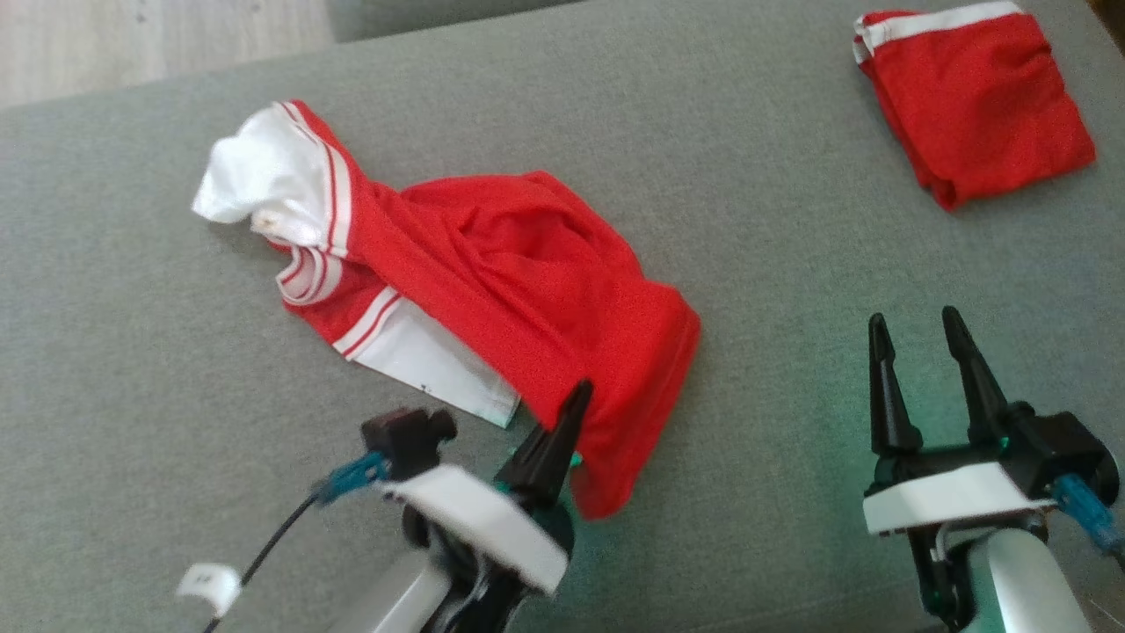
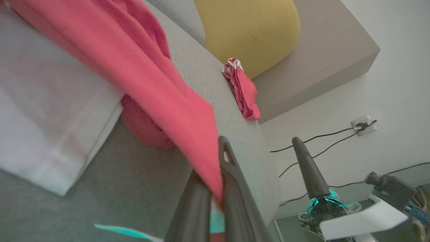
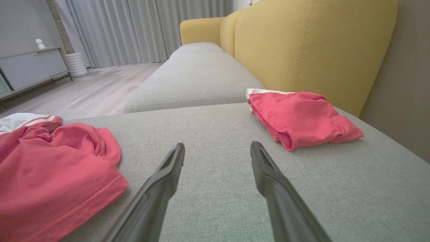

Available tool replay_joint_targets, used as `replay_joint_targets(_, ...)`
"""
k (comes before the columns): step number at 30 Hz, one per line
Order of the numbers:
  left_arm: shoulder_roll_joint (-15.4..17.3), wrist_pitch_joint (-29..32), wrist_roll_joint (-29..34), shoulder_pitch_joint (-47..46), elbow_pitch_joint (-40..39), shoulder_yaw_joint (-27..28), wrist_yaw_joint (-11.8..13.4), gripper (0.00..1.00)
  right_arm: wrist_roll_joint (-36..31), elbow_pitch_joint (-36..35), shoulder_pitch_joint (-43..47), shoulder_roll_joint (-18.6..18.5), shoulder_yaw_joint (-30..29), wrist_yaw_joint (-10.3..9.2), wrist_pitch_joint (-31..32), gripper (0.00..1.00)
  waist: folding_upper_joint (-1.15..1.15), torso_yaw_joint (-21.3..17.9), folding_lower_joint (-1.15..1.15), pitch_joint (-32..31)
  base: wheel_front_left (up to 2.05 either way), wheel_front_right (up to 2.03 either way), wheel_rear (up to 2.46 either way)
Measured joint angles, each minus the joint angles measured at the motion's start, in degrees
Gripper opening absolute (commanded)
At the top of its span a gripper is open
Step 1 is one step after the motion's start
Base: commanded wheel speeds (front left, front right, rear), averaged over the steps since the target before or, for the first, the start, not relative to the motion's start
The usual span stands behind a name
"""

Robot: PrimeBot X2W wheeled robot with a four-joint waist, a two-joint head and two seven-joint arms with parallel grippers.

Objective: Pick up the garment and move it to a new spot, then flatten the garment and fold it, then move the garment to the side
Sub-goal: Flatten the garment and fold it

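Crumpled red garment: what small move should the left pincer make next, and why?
Probably lift the left pincer: it is shut on an edge of the crumpled red garment, which lies bunched on the grey cushion; the right pincer stands open.

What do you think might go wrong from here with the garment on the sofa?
1. The left hand pinches only a thin hem of the crumpled red-and-white garment, so the cloth may slip out when lifted.
2. The right hand is open and off the cloth; a one-handed lift could bunch it further.
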Motion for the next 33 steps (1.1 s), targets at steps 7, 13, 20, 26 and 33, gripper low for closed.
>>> replay_joint_targets(7,7.98,4.21,-1.64,7.29,-16.23,0.04,4.54,0.00,0.08,0.67,2.17,0.00,-0.12,0.00,0.00,1.00,0.00,1.87,0.00,-3.08,0.00,0.00,0.00)
replay_joint_targets(13,18.95,8.23,-4.26,19.52,-22.94,0.40,9.82,0.00,0.15,0.71,2.72,0.00,-0.33,0.00,0.00,1.00,0.00,3.08,-0.01,-5.22,0.00,0.00,0.00)
replay_joint_targets(20,29.63,5.47,-6.62,30.33,-20.53,8.64,16.69,0.00,0.15,0.81,4.94,0.01,-0.88,0.00,0.00,1.00,0.00,5.01,-0.01,-6.25,0.00,0.00,0.00)
replay_joint_targets(26,33.03,4.06,-3.96,29.97,-15.51,11.18,19.26,1.00,0.12,0.88,4.91,0.01,-0.16,0.00,0.00,1.00,0.00,6.30,-0.01,-6.31,0.00,0.00,0.00)
replay_joint_targets(33,37.15,2.85,-1.38,27.69,-14.19,15.94,25.38,1.00,0.05,0.82,4.86,0.01,0.02,0.00,0.00,1.00,0.00,5.73,-0.01,-5.62,0.00,0.00,0.00)
